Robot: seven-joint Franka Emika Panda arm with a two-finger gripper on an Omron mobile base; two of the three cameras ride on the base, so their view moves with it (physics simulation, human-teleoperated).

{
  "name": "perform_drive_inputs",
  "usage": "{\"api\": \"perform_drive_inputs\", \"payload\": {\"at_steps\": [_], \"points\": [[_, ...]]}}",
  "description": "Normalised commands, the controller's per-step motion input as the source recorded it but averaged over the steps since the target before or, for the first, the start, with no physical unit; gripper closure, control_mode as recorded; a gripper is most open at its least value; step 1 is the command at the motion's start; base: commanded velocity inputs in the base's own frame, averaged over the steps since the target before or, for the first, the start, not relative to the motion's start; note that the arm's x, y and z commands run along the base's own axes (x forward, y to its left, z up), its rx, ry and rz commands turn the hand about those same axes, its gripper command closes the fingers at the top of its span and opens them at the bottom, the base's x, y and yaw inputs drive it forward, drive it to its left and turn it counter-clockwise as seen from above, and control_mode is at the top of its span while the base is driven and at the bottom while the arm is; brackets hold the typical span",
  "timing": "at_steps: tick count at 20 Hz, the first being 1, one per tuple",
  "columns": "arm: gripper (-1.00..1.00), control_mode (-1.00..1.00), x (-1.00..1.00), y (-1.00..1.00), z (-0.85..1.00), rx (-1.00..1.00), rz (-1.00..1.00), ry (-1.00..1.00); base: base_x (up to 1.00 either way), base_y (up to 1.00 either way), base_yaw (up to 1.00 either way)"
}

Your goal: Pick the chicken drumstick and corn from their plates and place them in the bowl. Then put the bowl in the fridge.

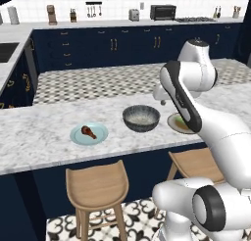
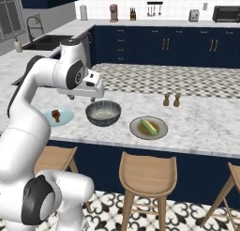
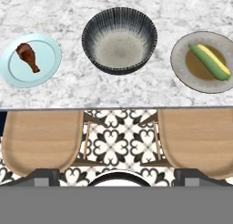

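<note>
A white marble-patterned bench [image 3: 68,4] is observed. Directly on it are set a pale-blue round plate [image 3: 48,66], a dark-grey textured deep bowl [image 3: 119,40] and a grey-rimmed brown-centred plate [image 3: 182,59], well apart, in a row.

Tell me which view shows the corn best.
The hand view: the corn lies fully visible from above on its grey plate. The right base view shows it smaller; in the left base view the arm mostly covers it.

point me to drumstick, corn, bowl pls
chicken drumstick [image 3: 27,55], hand view, meaty middle.
corn [image 3: 210,61], hand view, mid-cob.
bowl [image 3: 119,47], hand view, speckled inside bottom.
</note>
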Motion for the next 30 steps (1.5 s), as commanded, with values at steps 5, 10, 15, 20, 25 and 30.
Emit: {"api": "perform_drive_inputs", "payload": {"at_steps": [5,10,15,20,25,30], "points": [[-1.0,1.0,0.0,0.0,0.0,0.0,0.0,0.0,0.85,-0.01,0.01],[-1.0,1.0,0.0,0.0,0.0,0.0,0.0,0.0,0.59,-0.06,0.01],[-1.0,-1.0,0.66,-0.03,0.0,0.0,0.02,0.0,0.0,0.0,0.0],[-1.0,-1.0,0.7,-0.5,-0.08,-0.01,0.02,0.12,0.0,0.0,0.0],[-1.0,-1.0,1.0,-1.0,-0.56,-0.02,0.14,0.04,0.0,0.0,0.0],[-1.0,-1.0,0.82,-1.0,-0.73,-0.13,0.15,-0.03,0.0,0.0,0.0]]}}
